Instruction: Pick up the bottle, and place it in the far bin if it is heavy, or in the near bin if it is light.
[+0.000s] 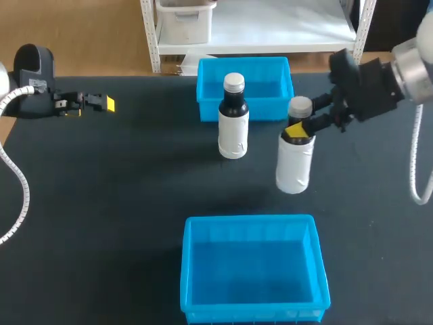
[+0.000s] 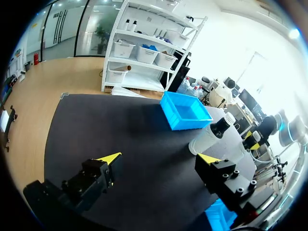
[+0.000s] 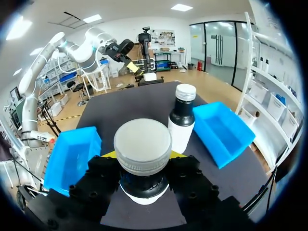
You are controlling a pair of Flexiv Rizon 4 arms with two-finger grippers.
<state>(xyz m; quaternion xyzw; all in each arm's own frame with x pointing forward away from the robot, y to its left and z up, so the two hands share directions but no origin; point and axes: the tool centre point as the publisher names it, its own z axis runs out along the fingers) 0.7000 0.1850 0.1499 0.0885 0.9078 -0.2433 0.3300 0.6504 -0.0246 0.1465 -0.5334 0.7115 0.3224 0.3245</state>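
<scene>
the right gripper [image 1: 298, 127] is clamped on the neck of the white bottle [image 1: 294, 166], just in front of the far bin [image 1: 267, 108] (a second bottle [image 1: 233, 128] stands there too); the left gripper [image 2: 160, 157] gapes empty, well left of that bin; grasp looks made, judging weight and binning remain

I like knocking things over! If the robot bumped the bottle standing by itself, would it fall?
Probably, if bumped up high: the standing bottle is tall and narrow on a small base. Lying down, it would likely roll, being round. It looks smooth, maybe slippery; the right gripper holds the other bottle by its neck, under the cap.
</scene>
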